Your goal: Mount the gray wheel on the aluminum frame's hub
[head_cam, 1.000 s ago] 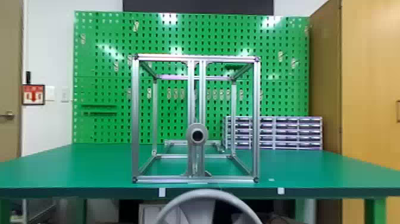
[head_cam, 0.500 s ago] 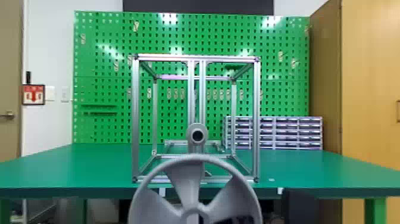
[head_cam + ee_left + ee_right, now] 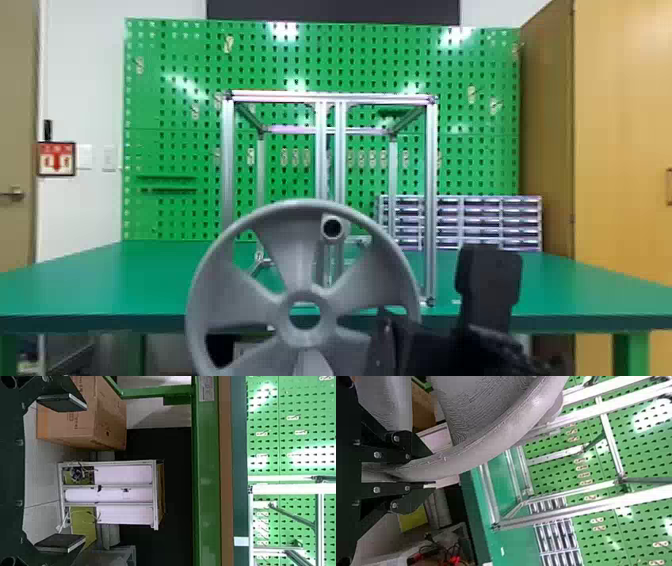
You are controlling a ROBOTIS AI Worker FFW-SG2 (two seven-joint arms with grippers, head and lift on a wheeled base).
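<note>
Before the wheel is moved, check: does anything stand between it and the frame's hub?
Nothing visible does: the hub shows through a gap in the wheel, which the right gripper holds by its rim. The center hole sits lower and left.

Workshop or lab, green pegboard (image 3: 175,60) with hooks, green workbench (image 3: 125,280), small-parts drawers (image 3: 482,222)

White glare is thrown back in patches by the green pegboard (image 3: 170,145); the aluminum frame (image 3: 330,97) is brightly lit, and dark shadow is cast beneath the workbench (image 3: 100,285).
</note>
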